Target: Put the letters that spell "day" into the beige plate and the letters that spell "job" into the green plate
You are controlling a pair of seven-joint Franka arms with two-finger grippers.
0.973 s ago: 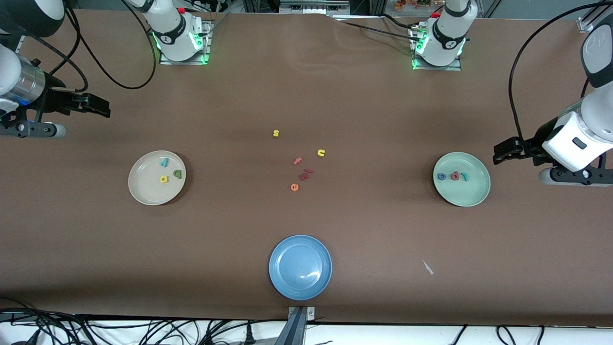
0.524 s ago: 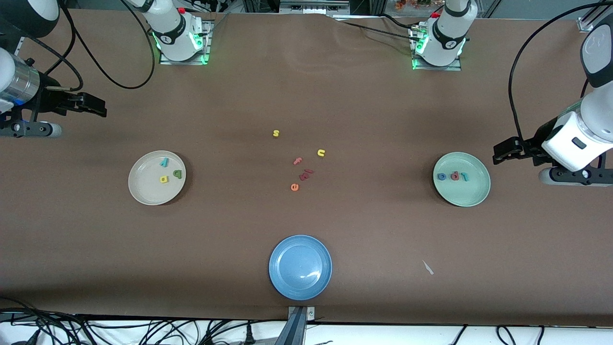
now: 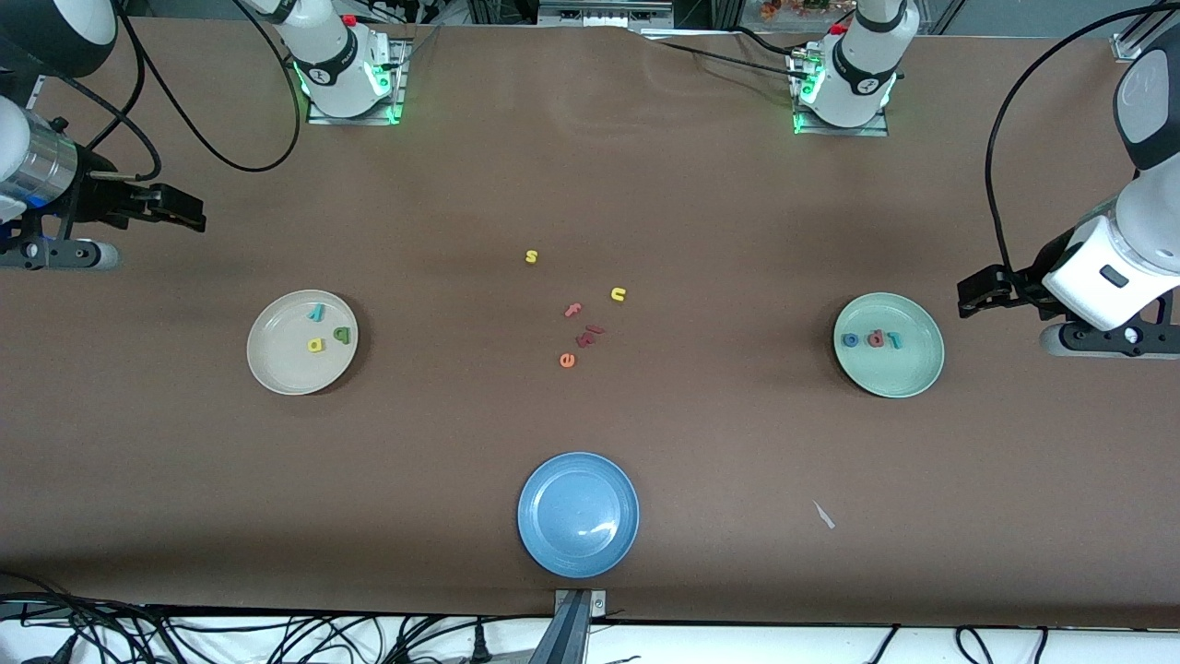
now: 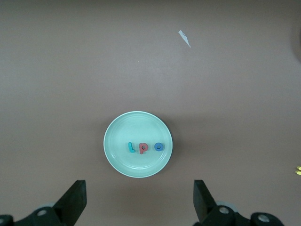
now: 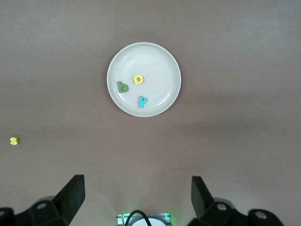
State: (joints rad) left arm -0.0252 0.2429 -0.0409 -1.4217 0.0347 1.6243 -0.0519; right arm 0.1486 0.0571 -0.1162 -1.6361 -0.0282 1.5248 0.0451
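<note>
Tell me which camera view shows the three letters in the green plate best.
The left wrist view: it looks straight down on the green plate, with the teal j, red b and blue o in a clear row. The front view shows them tinier. The right wrist view misses them.

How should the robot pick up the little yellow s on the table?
Probably from straight above, a claw finger on either side of the yellow s, pinching across its narrow middle. It lies flat and alone on the brown table, apart from the other loose letters, so nothing blocks the way down.
</note>
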